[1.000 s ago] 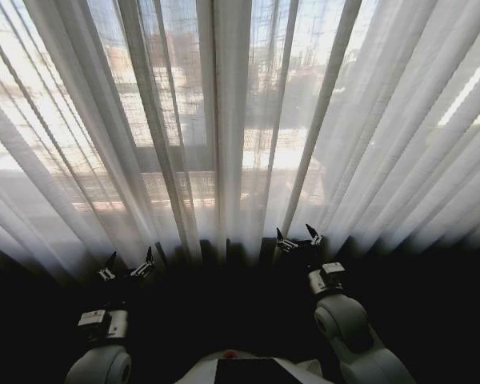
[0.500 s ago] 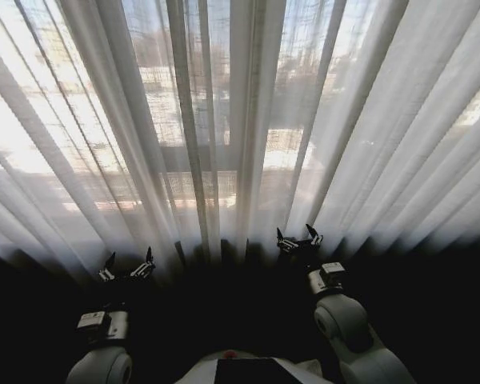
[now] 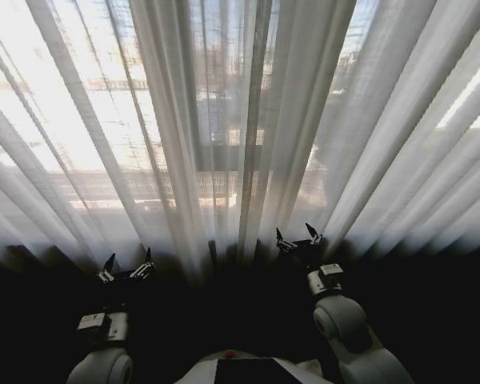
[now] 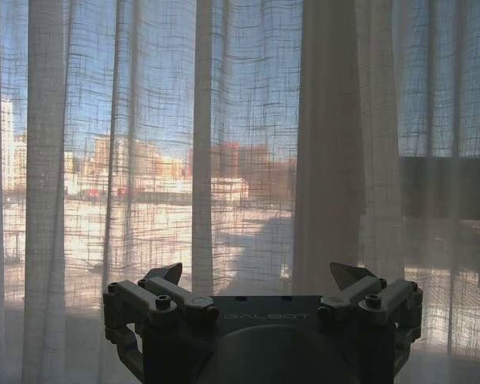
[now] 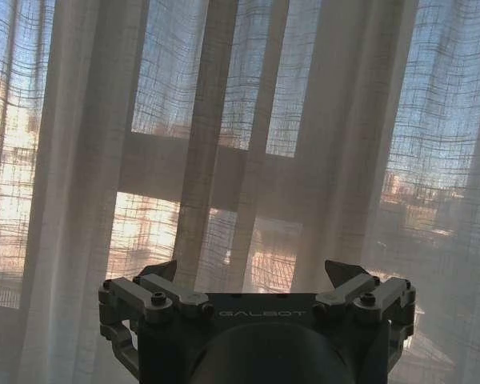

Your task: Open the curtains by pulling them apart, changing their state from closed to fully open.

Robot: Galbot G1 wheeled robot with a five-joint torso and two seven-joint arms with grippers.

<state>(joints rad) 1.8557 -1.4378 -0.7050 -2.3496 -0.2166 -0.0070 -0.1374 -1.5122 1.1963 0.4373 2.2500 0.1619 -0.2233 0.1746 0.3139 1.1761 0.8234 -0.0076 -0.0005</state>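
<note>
While both my arms reach forward at the bottom of the head view, the curtains (image 3: 248,136) hang closed straight ahead of me, spanning the whole width from side to side. They are sheer white cloth, loosely woven so the threads show as a fine grid, gathered into many long vertical pleats that fan outward toward the top. Thicker, opaque cream folds run down near the middle (image 4: 328,144), where the two panels meet. Through the weave I see sunlit buildings (image 4: 144,168) and bright ground outside, and a dark horizontal window-frame bar (image 5: 184,172) crossing behind the cloth with an upright bar joining it.

My left gripper (image 3: 128,266) sits low on the left with its jaws spread wide and empty, dark pointed tips aimed at the fabric but apart from it. My right gripper (image 3: 298,238) is a little higher, just right of the centre folds, jaws likewise wide and holding nothing, tips near the lower hem. In each wrist view the grey metal finger links (image 4: 164,300) frame bare curtain beyond. Below the hem everything is in deep shadow.
</note>
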